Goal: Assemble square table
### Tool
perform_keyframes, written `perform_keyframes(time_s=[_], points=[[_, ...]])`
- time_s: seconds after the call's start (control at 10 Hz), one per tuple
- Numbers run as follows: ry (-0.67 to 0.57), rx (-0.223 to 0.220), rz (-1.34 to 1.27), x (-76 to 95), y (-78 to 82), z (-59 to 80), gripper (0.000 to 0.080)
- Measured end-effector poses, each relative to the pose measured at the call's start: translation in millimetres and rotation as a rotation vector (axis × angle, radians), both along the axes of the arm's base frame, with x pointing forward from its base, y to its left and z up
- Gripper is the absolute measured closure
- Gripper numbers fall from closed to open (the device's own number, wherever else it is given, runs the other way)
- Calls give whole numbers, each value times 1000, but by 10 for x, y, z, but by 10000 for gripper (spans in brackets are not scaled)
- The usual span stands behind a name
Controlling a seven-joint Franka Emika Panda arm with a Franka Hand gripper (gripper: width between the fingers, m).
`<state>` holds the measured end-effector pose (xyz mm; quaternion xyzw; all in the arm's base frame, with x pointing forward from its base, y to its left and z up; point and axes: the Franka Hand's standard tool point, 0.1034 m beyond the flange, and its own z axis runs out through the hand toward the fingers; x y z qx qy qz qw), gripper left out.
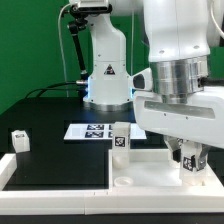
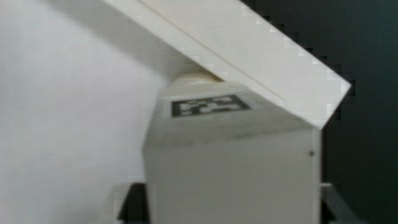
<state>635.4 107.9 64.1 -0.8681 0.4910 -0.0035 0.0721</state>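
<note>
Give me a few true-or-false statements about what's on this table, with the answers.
1. The tool grips a white held leg bearing a tag. True.
2. The marker board lies flat on the black table. True.
3. The standing leg beside the marker board lies on its side. False: it stands upright.
4. Nothing sits toward the exterior view's left. False: a small white part rests there.
</note>
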Motion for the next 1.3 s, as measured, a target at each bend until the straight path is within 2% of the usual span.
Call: perform_keyframes(time_s=[0.3,0.6,0.9,1.1,1.2,1.3], points=[[25,13,-185,-11,-20,-9,504],[90,103,-685,-66,-52,-17,505],[139,136,-1012,-89,-41,-22,505],[132,131,-972,-91,-34,-23,505],[108,87,-797,-104,-3,-13,351],[98,43,-617,-118,47,-3,351]])
